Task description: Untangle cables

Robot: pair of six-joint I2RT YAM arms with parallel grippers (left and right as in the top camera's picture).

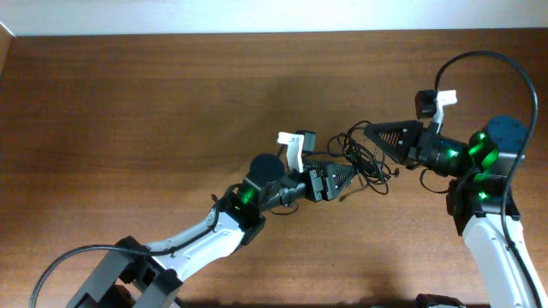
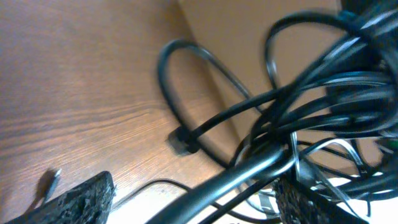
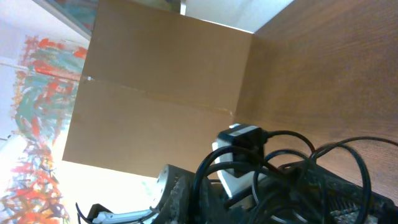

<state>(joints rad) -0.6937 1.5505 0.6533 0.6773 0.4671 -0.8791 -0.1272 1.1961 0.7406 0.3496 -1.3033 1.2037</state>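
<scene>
Your left end effector [image 2: 196, 200] has its jaws spread wide, strands crossing the gap. You can't make out whether the right end effector [image 1: 375, 135] clamps anything, its tips buried in loops. The cables [image 1: 364, 159], a thin black knot, stretch diagonally between both, nearer the surface's [image 1: 128, 103] right edge.
</scene>
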